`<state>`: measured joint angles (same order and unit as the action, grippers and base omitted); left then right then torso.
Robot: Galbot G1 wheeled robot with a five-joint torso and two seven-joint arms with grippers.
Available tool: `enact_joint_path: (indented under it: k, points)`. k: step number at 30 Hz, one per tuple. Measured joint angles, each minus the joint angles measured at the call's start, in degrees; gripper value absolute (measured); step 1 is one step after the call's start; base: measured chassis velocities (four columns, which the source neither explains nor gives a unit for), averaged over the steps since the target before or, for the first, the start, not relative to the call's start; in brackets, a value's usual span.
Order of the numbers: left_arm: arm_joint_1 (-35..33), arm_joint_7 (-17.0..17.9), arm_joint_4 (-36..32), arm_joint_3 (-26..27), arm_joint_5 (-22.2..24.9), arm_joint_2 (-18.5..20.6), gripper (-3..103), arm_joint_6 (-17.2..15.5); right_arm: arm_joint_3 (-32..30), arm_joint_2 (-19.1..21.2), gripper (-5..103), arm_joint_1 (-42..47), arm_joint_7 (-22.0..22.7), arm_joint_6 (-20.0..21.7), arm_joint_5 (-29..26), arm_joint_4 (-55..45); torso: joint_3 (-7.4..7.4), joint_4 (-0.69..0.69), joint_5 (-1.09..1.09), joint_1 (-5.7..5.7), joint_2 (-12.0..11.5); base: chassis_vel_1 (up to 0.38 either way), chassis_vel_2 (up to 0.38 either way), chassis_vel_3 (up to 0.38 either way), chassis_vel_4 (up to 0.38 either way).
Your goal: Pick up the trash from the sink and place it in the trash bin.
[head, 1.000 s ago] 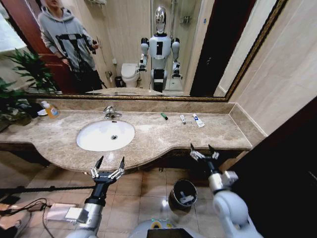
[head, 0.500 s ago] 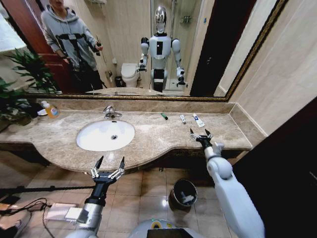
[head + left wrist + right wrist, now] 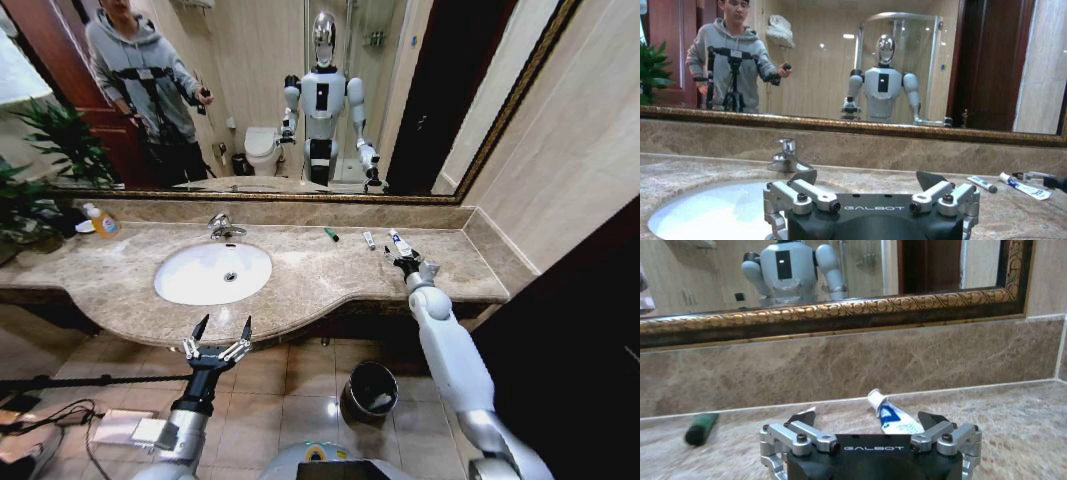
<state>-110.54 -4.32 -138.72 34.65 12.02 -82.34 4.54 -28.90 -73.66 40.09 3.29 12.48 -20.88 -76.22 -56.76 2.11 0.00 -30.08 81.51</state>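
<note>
Right claw point(image 3: 401, 261) is held over the back of the desk point(image 3: 320, 275) with its fingers spread wide and nothing between them, just short of the white toothpaste tube point(image 3: 400, 243) that lies near the back wall. From the right wrist view the tube point(image 3: 892, 416) is seen lying lengthwise between the two open fingers and slightly beyond them, its cap end pointing toward the wall. Beside it on the desk lie a smaller white tube point(image 3: 369, 240) and a green stick point(image 3: 331, 235), both well apart from the sink point(image 3: 213, 272). The trash bin point(image 3: 369, 391) stands on the floor below the desk edge. The step in hand is judged to be the reach for the tube; it would be done best if the tube were straddled across its narrow width, the fingers lowered to the marble and closed on its middle. Left claw point(image 3: 217, 345) is parked, open, just in front of the desk and above its top.
</note>
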Motion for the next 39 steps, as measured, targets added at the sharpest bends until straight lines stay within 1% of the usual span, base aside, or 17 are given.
enact_joint_path:
  k: [3, 7, 18, 24, 31, 33, 34, 37, 38, 39]
  points:
    - [0.0, 0.0, 0.0, 0.0, 0.0, 0.0, 100, 0.0, -0.06, -0.1, 100, -2.35, -0.27, -0.54, 0.88, 3.67, 0.0, 0.0, 0.0, 0.0, 0.0, 0.0, 0.0, 0.0, 0.0]
    - [0.0, 0.0, 0.0, 0.0, 0.0, 0.0, 100, 0.0, -0.17, -0.05, 100, -3.31, -0.51, -1.03, 1.19, 6.24, 0.0, -0.01, 0.0, 0.0, 0.0, 0.0, 0.0, 0.0, 0.0]
    - [0.0, 0.0, 0.0, 0.0, 0.0, 0.0, 100, 0.0, -1.1, -0.13, 100, -4.44, -1.12, -2.7, 1.9, 10.26, 0.0, -0.01, 0.0, 0.01, 0.0, 0.0, 0.0, 0.0, 0.0]
    - [0.0, 0.0, 0.0, 0.0, 0.0, 0.0, 100, 0.0, -1.54, -0.09, 100, -5.74, -1.17, -3.14, 1.52, 13.57, 0.0, 0.0, 0.01, 0.01, 0.0, 0.0, 0.0, 0.0, 0.0]
    - [0.0, 0.0, 0.0, 0.0, 0.0, 0.0, 100, 0.0, -2.25, 0.93, 99, -5.81, -1.15, -3.17, 0.27, 14.51, 0.0, -0.01, 0.0, 0.01, 0.01, 0.0, 0.0, 0.0, 0.0]
    - [0.0, 0.0, 0.0, 0.0, 0.0, 0.0, 100, 0.0, -2.28, 1.02, 89, -5.8, -1.19, -3.2, -0.04, 14.6, 0.0, -0.01, 0.0, 0.01, 0.01, 0.0, 0.0, 0.0, 0.0]
    - [0.0, 0.0, 0.0, 0.0, 0.0, 0.0, 100, 0.0, -2.28, 1.02, 89, -5.8, -1.19, -3.2, -0.04, 14.6, 0.0, -0.01, 0.0, 0.01, 0.01, 0.0, 0.0, 0.0, 0.0]
    - [0.0, 0.0, 0.0, 0.0, 0.0, 0.0, 100, 0.0, -2.25, 1.04, 73, -5.6, -1.55, -3.29, -0.57, 14.67, 0.01, -0.01, -0.01, 0.01, 0.01, 0.0, 0.0, 0.0, 0.0]
    - [0.0, 0.0, 0.0, 0.0, 0.0, 0.0, 100, 0.0, -2.25, 1.04, 73, -5.6, -1.55, -3.29, -0.57, 14.67, 0.01, -0.01, -0.01, 0.01, 0.01, 0.0, 0.0, 0.0, 0.0]
    - [0.0, 0.0, 0.0, 0.0, 0.0, 0.0, 100, 0.0, -2.21, 1.02, 68, -5.54, -1.64, -3.32, -0.62, 14.64, 0.01, -0.01, -0.01, 0.01, 0.01, 0.0, 0.0, 0.0, 0.0]
